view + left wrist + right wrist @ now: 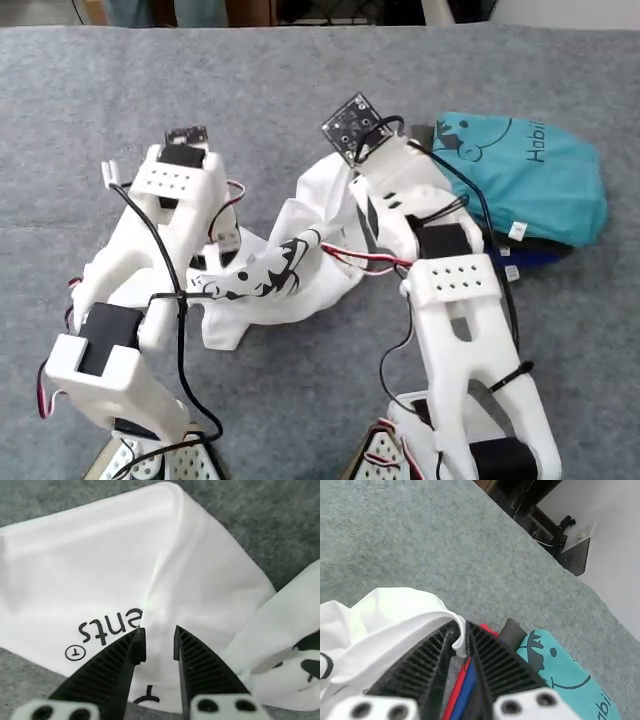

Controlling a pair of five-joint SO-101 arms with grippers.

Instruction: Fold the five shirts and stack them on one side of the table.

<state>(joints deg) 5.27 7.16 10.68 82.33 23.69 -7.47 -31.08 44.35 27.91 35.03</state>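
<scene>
Left arm (165,215) sits low over the near-left part of the white shirt (265,290). Left jaws are narrow, a slim gap over flat printed cloth, likely lined up to pinch there; no hold can be confirmed. Shirt is crumpled mid-table, not yet folded. Right arm (440,270) stretches across to the shirt's far-right corner, right jaws clamped on a lifted hem of white cloth, probably to pull it taut for spreading. Just beyond that grip is the stack (545,250) of folded shirts, teal shirt (530,180) on top, red and blue edges beneath, parked at the right side of the table (100,100). Risk: the hem is just beside the stack, so a pull that way could scuff it. Open room is left and far; the right is tight.
</scene>
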